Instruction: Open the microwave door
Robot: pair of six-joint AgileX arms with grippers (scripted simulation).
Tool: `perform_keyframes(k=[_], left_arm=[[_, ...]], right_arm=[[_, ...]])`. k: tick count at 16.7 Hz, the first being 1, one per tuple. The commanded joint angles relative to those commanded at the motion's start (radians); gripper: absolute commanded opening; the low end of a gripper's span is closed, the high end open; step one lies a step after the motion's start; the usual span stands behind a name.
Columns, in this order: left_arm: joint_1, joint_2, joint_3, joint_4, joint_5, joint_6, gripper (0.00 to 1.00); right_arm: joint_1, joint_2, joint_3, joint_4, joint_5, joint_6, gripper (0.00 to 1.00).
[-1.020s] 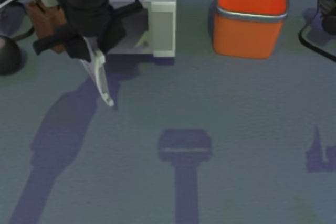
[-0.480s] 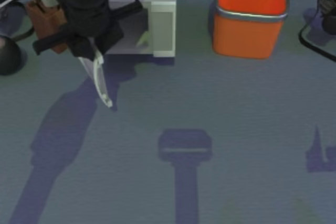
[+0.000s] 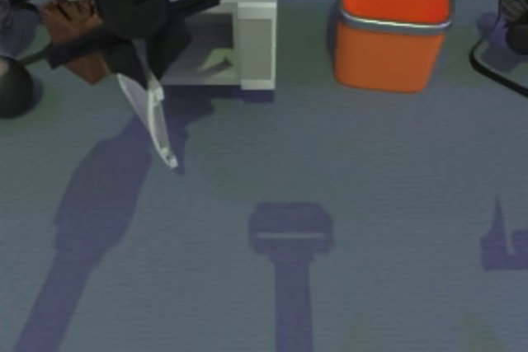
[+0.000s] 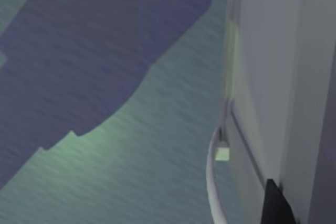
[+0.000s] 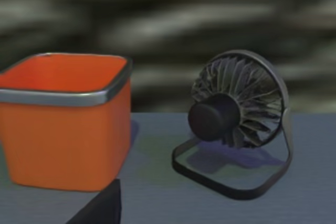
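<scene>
Orange bin (image 3: pixel 394 24) stands right of the microwave (image 3: pixel 239 6); its door (image 3: pixel 153 117) juts onto bare tabletop (image 3: pixel 346 187). Left claw (image 3: pixel 136 47) over the hinge side, grip unclear.

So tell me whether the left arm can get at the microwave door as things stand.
Probably yes. The left claw is right over the door's hinge end, and the door already stands swung out from the microwave, with nothing in between.

We see a blue-grey table (image 3: pixel 371 204) crossed by long dark shadows, an orange bin (image 3: pixel 394 22) near its far edge, a small black fan (image 5: pixel 236 114) at its far right corner, a blurred dark backdrop beyond.
</scene>
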Motion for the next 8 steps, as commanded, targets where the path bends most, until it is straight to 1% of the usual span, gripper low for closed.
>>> perform_keyframes(k=[2, 4, 8], left_arm=[[0.015, 0.028, 0.066, -0.065, 0.042, 0.019, 0.0], [0.024, 0.045, 0.104, -0.103, 0.069, 0.03, 0.0], [0.019, 0.049, 0.107, -0.102, 0.071, 0.031, 0.0]], right_arm=[[0.0, 0.0, 0.0, 0.0, 0.0, 0.0, 1.0], [0.0, 0.0, 0.0, 0.0, 0.0, 0.0, 1.0], [0.0, 0.0, 0.0, 0.0, 0.0, 0.0, 1.0]])
